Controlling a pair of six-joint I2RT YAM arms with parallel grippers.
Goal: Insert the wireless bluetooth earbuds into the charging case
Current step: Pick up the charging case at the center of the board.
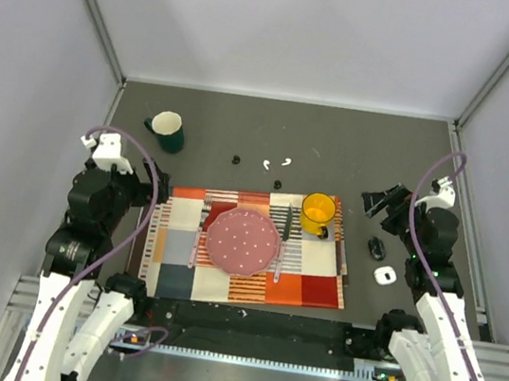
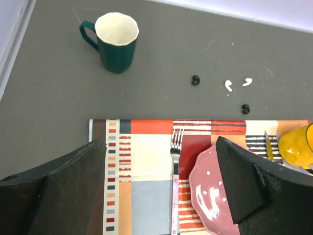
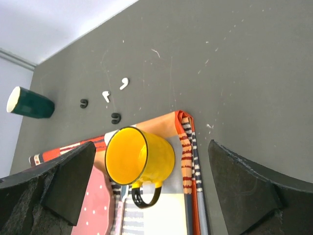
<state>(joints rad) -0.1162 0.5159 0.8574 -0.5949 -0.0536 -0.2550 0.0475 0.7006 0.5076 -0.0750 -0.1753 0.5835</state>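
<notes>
Left fingers, right fingers — wide apart

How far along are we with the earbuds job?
Nothing done yet: both earbuds lie loose on the table beyond the placemat, well apart from the charging case at the right. Nothing in hand: left claw and right claw open, empty. Remaining: pick up, carry and insert both.

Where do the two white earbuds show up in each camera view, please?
Top external: the earbuds lie near the centre, on the table just beyond the placemat.
Left wrist: upper right, on the table above the placemat.
Right wrist: upper left, beyond the yellow mug.
Shared landmark: the green mug, left of the earbuds in all three views.
</notes>
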